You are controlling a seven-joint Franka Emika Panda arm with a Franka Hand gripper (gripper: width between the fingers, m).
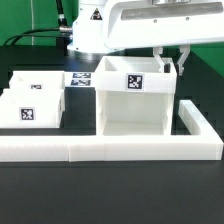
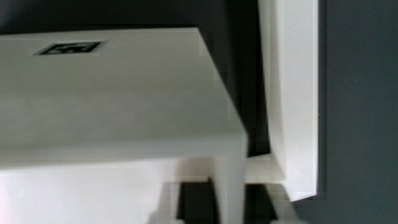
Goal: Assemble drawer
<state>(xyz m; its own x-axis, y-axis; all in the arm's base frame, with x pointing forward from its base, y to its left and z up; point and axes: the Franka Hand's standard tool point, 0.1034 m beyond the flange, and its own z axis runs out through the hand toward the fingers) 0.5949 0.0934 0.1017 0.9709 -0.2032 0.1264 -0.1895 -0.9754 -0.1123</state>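
i am the arm in the upper right of the exterior view, and my gripper [image 1: 172, 62] hangs at the top right corner of the tall case [image 1: 135, 102] of the drawer. my 2 fingers [image 1: 164, 60] stand pressed nearly together, shut; whether they pinch the thin top edge of the case wall or only touch it, i cannot tell from either view.

the case stands upright in the middle of the exterior view, open side facing the camera, with 1 black-and-white tag [image 1: 133, 82] on the front band near its top. it sits inside the corner of the long low border wall [image 1: 110, 149], which runs across the lower middle of the frame and turns back along the right side. the case's foot is just behind the front run of that wall.

in the left half of the exterior view lie 2 smaller trays: 1 tray [image 1: 28, 108] at the far left with a tag on its face, and another tray [image 1: 45, 82] just behind it, also tagged. both are apart from the case. the marker board [image 1: 80, 80] shows between them and the case.

in the wrist view an upright outer face of the case fills the upper left, its tag near the top edge, and a white vertical wall [image 2: 299, 90] stands close beside it.
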